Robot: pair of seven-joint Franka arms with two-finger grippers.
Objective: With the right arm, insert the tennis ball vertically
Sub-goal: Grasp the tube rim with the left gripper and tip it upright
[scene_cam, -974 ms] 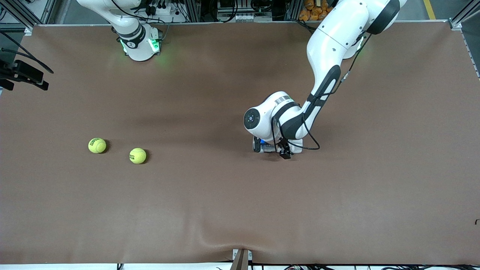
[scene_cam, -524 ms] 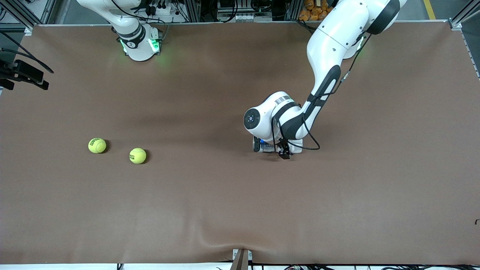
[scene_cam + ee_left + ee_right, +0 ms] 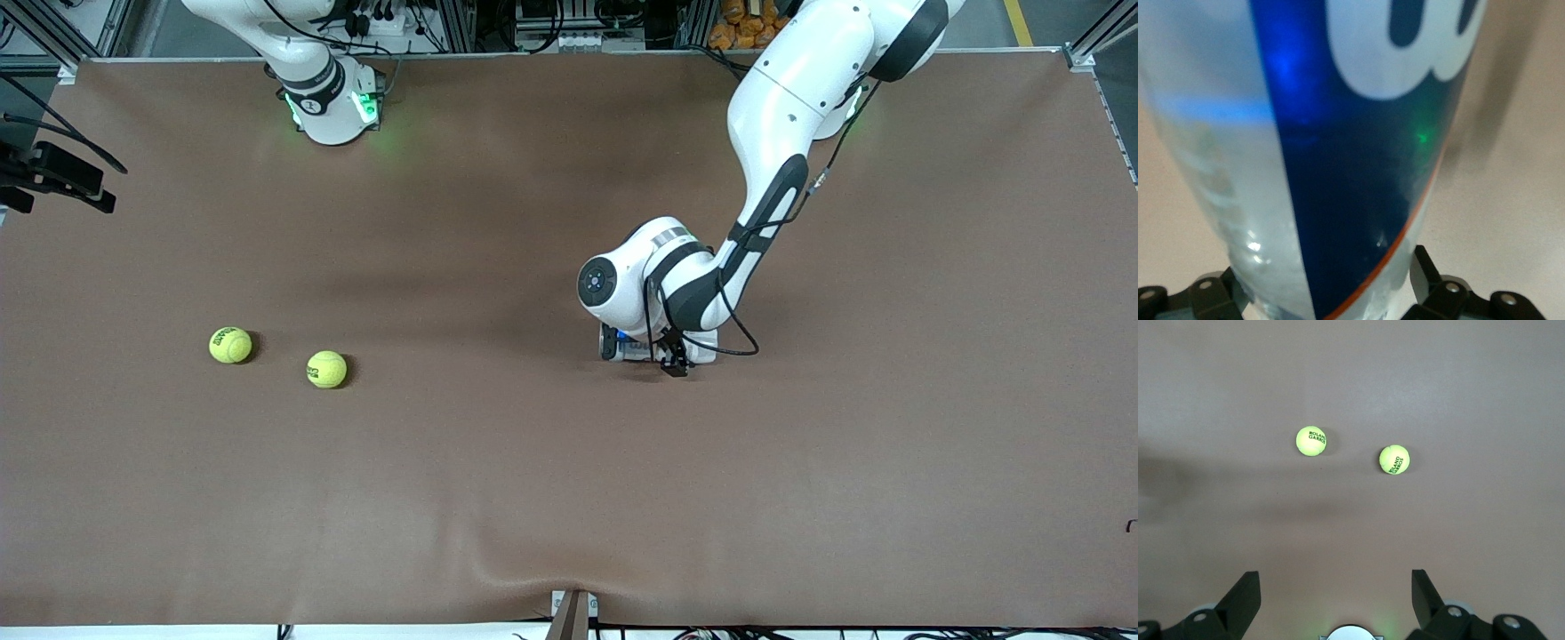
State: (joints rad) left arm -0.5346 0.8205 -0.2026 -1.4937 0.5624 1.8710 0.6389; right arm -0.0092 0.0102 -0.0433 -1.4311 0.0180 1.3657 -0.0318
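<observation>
Two tennis balls (image 3: 231,345) (image 3: 327,369) on brown table (image 3: 569,498), right hand (image 3: 1335,600) spread above them in right wrist view, left hand (image 3: 1331,297) straddling clear blue-labelled tube (image 3: 1338,153), grip unclear, tube hidden from front.

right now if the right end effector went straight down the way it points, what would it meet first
Probably bare table. The right end effector is open, and both tennis balls lie ahead of its line, though depth is unclear.
</observation>
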